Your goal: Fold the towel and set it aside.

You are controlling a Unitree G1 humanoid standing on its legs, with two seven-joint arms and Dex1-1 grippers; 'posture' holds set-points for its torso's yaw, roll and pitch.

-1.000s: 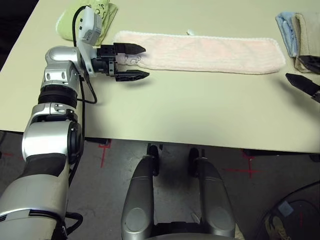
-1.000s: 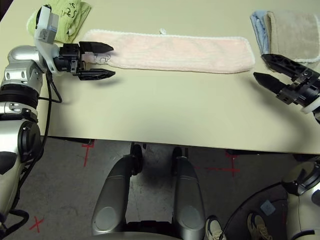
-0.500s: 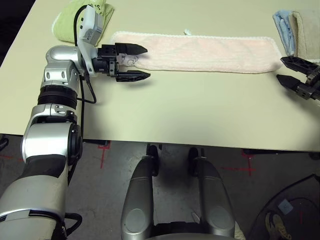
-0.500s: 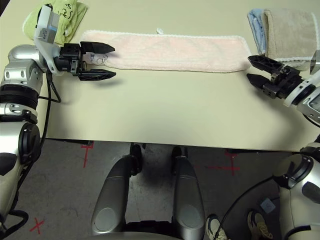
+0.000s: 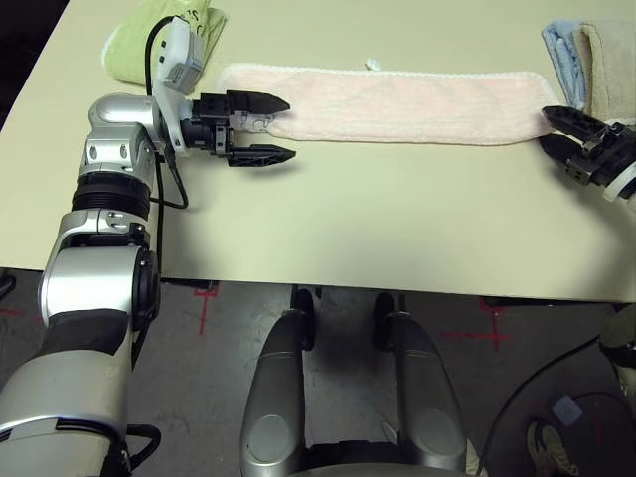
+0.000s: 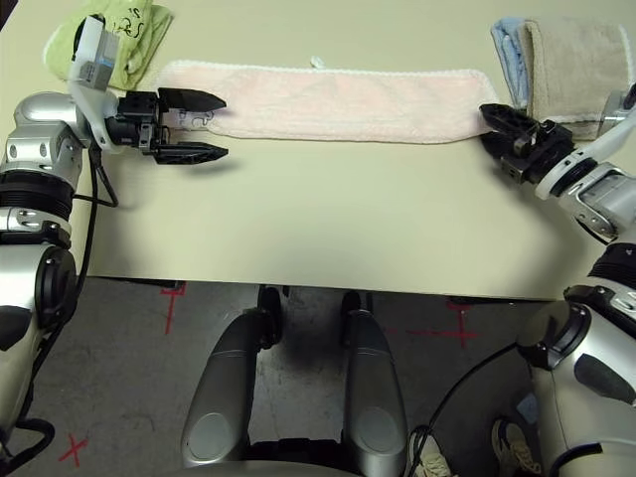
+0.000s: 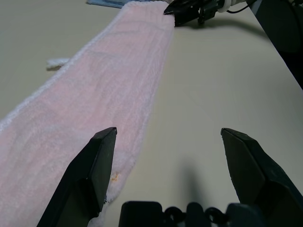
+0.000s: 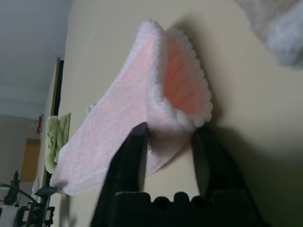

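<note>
Moved: right hand [image 6: 497, 130] came in to towel [image 5: 397, 94] end, now pinching it.
Left hand [image 5: 260, 127]: spread wide, at towel's other end.
Towel: long strip flat on bench [image 5: 378, 219].
Feel: prob soft, light, floppy; grab end corners.

A robot test lab seems to be hosting this: red tape crosses [image 6: 460, 336] are marking the grey floor [image 6: 129, 378], cables [image 5: 542, 373] are trailing there, and a plain beige table [image 6: 328, 229] is serving as the bench.
</note>
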